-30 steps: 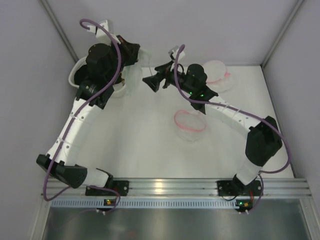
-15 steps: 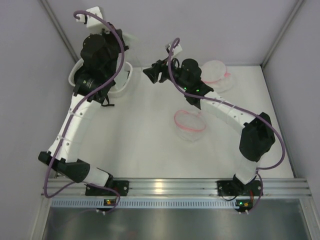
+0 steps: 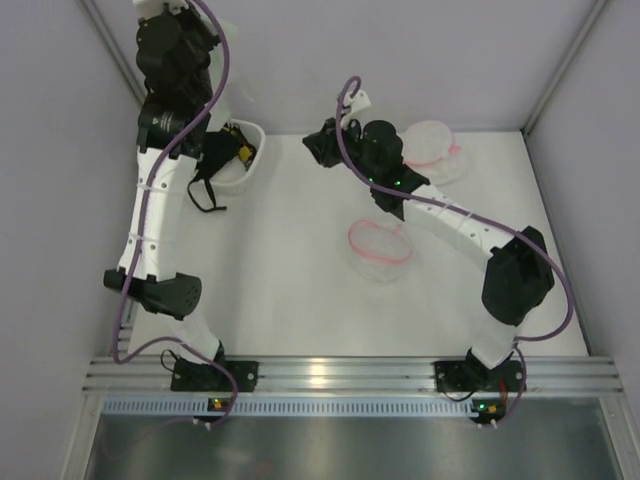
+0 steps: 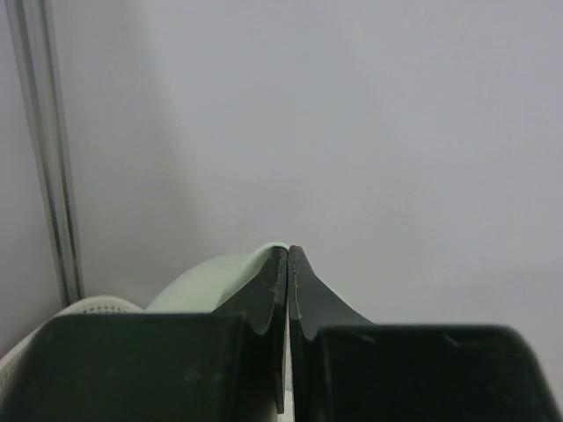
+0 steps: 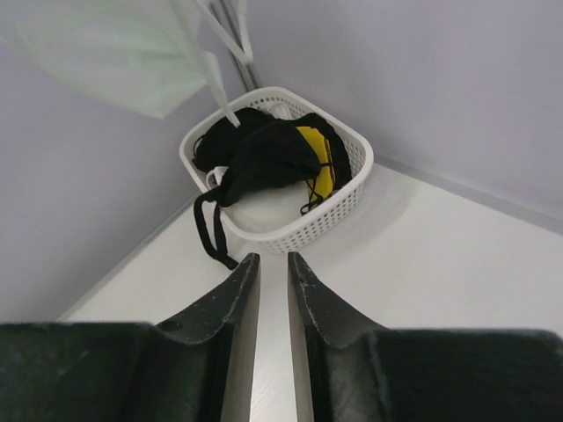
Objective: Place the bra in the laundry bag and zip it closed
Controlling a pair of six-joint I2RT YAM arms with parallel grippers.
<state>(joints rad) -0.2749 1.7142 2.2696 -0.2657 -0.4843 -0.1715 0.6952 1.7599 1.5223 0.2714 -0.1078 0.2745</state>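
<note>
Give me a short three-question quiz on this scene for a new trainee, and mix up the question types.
1. True or false: the left gripper is shut on the bra, holding it up in the air.
2. What lies in the white basket? A) a black garment with yellow parts; B) a folded towel; C) nothing at all.
3. In a word: what does the right gripper hold?

Key: 1 true; 2 A; 3 nothing, its fingers stand a narrow slit apart with only bare table between them.
</note>
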